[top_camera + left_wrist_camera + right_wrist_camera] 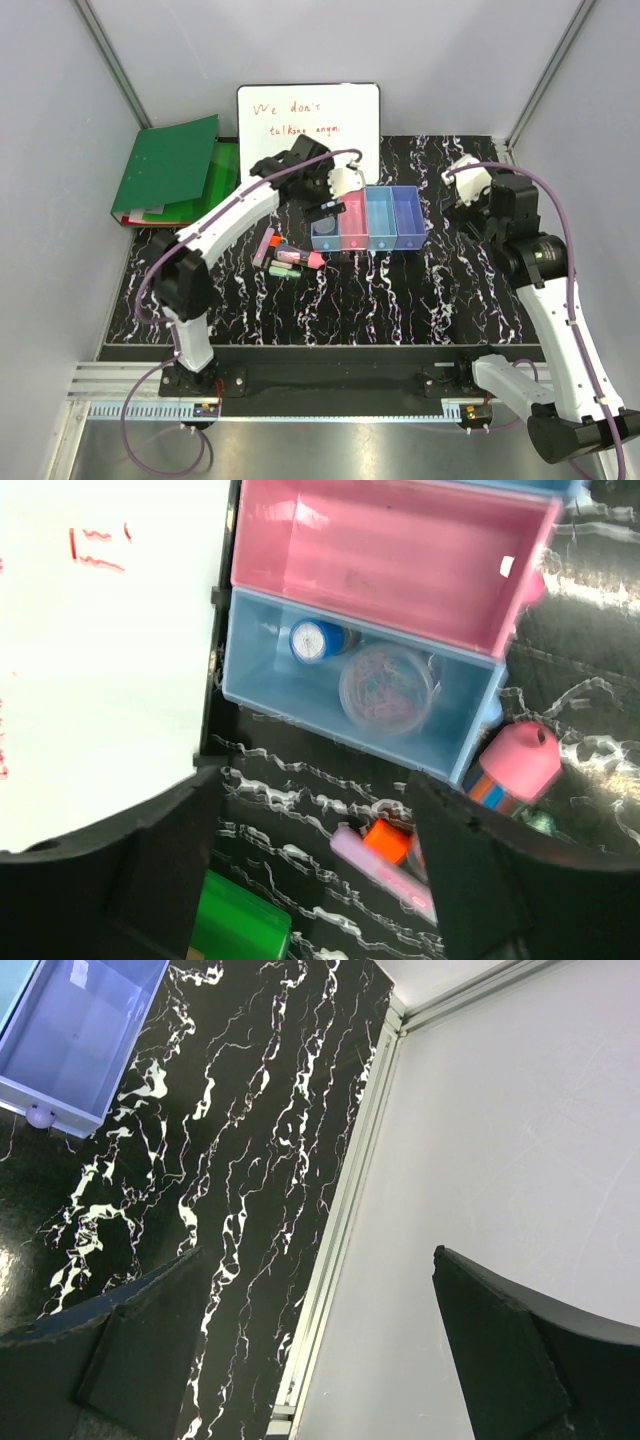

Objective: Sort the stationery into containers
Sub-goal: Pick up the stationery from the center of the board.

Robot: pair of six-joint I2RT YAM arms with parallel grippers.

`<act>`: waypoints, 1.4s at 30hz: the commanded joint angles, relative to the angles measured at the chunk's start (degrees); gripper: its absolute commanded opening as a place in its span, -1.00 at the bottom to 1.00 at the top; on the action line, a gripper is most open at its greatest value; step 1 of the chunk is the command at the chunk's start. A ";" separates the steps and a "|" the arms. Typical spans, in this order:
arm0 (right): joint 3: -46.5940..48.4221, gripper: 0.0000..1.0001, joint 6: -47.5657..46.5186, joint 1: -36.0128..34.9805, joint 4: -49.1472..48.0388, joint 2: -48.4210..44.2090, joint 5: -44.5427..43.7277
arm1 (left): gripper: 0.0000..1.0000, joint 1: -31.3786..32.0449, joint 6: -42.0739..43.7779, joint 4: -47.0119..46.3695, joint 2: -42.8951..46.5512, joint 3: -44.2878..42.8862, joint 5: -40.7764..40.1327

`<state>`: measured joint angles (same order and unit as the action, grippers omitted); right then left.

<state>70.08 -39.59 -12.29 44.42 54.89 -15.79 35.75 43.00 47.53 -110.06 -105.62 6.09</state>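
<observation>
The containers [368, 222] are a row of four joined bins: light blue, pink, light blue, purple-blue. My left gripper [325, 210] hovers over the left blue bin [270, 685], open, with nothing between its fingers [160, 865]. In that bin lie a blue-capped bottle [315, 640] and a clear round piece [385, 688]. The pink bin [400, 550] holds nothing. On the table left of the bins lie the loose stationery [287, 258]: a pink stick, an orange-capped item [385, 852], a green item [235, 925] and a pink-capped piece [520, 765]. My right gripper [462, 198] stands open, away at the right.
A green folder [170, 165] and a whiteboard with red writing [310, 120] lie at the back left. The right wrist view shows the purple-blue bin [80, 1030], the black marbled table [250, 1160] and the grey side wall [520, 1110] with its metal rail.
</observation>
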 commanded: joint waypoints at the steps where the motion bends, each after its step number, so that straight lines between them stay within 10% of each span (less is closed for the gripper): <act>1: 3.21 0.99 0.83 0.34 -1.27 -1.02 0.76 | 0.72 -0.15 6.10 -3.57 11.25 16.30 0.94; 10: 4.18 0.99 0.75 0.34 -0.66 -0.84 0.15 | 0.82 0.64 25.98 -5.60 13.13 28.90 -0.37; 42: 3.39 0.98 0.66 0.61 -0.39 -0.31 -0.03 | 0.78 -3.05 28.98 -6.22 4.85 31.09 -1.16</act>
<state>71.88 -39.38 -11.94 44.91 54.68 -15.55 33.67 70.70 42.28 -105.84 -75.02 5.54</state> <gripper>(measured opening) 0.993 0.894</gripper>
